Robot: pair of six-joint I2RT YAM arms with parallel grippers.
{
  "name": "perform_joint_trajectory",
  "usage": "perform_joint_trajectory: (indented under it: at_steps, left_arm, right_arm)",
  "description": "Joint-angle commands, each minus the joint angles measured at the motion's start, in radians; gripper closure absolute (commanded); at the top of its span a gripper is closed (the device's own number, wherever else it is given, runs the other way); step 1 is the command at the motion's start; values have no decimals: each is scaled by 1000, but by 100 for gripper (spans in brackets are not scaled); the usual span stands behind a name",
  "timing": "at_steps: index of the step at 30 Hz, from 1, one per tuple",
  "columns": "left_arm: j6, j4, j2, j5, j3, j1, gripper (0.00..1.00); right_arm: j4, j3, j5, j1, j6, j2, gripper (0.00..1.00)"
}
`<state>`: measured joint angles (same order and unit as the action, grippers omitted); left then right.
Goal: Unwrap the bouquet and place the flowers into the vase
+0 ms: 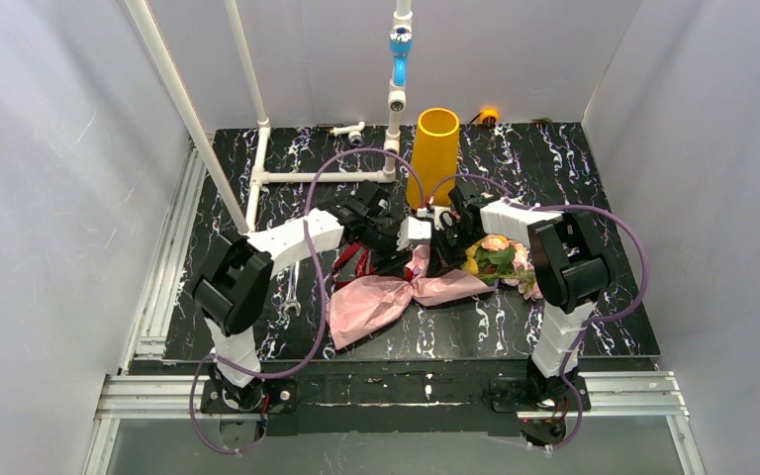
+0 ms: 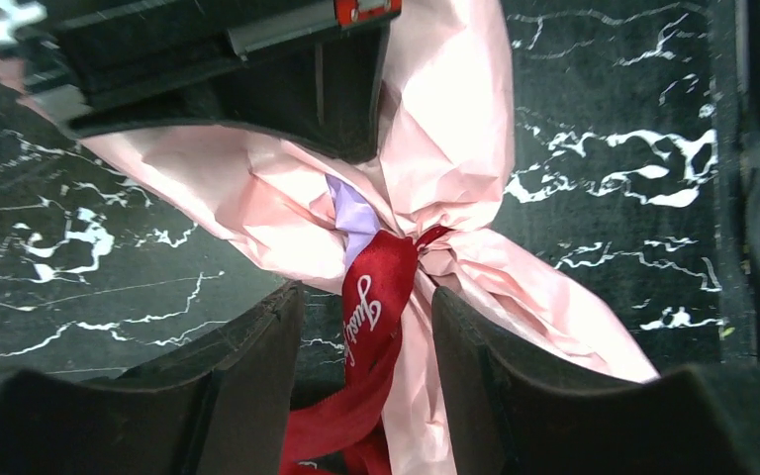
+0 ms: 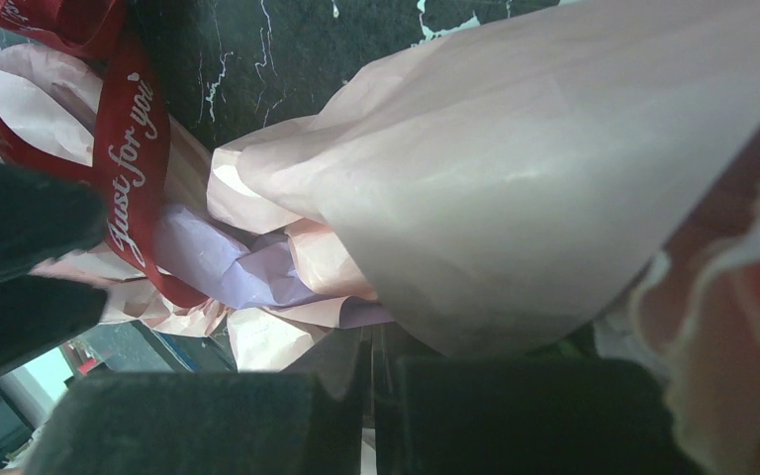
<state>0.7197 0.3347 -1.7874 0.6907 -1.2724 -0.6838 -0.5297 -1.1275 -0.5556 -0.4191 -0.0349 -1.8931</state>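
The bouquet (image 1: 426, 287) lies on its side mid-table (image 1: 554, 168), just in front of both grippers. Its flowers (image 1: 500, 257) point to the robot's right and the pink paper (image 1: 376, 302) fans out to the left. The dark red ribbon (image 2: 361, 396) is wound round the pinched waist w/ lilac paper showing beside it.

L gripper (image 2: 366, 292) is over the waist, jaws apart. The ribbon runs betw. the fingers (image 2: 247, 366) w/ a gap each side, so no grip.

R gripper (image 3: 371, 381) has its jaws closed together and its tips are against the paper by the waist. Can't tell if a fold is nipped.

The vase (image 1: 433, 153) stands upright at the back of the table, beyond the grippers and apart from the bouquet.
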Motion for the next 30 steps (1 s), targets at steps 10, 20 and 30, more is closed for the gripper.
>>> perform_joint_trajectory:
  at_steps: [10,20,30]
  left_arm:
    - [-11,10,-47,-9,-82,-29,100]
    - [-394,-204,-29,-134,-51,83,100]
    - [21,-208,188,23,113,2,73]
  right_arm:
    - [-47,93,212,-24,52,-132,99]
    - [-44,98,223,-24,49,-141,99]
    - [-39,95,207,-24,44,-143,99]
